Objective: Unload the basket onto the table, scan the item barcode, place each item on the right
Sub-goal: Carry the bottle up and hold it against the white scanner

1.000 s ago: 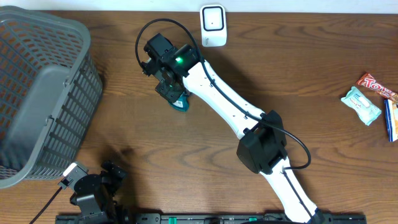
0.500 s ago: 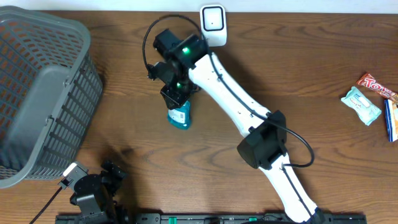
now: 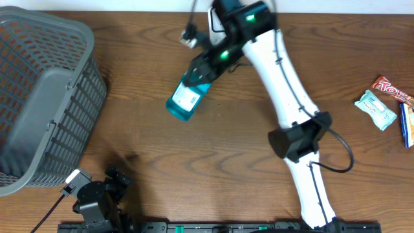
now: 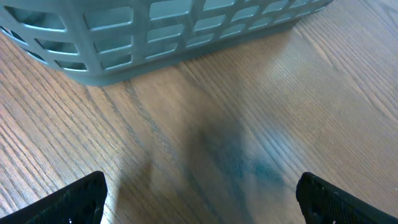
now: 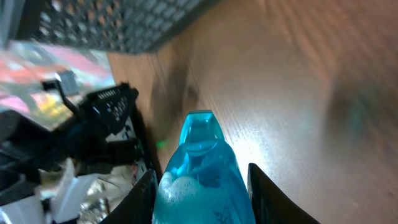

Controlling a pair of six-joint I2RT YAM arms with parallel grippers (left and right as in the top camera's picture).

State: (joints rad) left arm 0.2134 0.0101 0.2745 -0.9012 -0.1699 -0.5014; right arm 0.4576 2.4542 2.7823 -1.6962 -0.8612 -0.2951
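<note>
A blue liquid bottle [image 3: 186, 100] with a white label hangs tilted over the table, its cap end in my right gripper [image 3: 206, 72], which is shut on it. The right wrist view shows the bottle [image 5: 199, 171] filling the space between both dark fingers [image 5: 144, 199] and pointing down at the wood. The white barcode scanner [image 3: 213, 24] stands at the table's far edge, mostly covered by the right arm. My left gripper [image 4: 202, 199] is open over bare wood at the front left, nothing between its fingertips [image 4: 81, 199].
A grey slatted basket [image 3: 39, 97] fills the left side and shows close ahead in the left wrist view as the basket [image 4: 155, 31]. Wrapped snacks [image 3: 377, 109] and a red bar [image 3: 391, 89] lie at the right edge.
The right arm has carried the bottle up and to the right, from the table's middle toward the scanner, and tipped it so its label faces up. The left arm has not moved.
</note>
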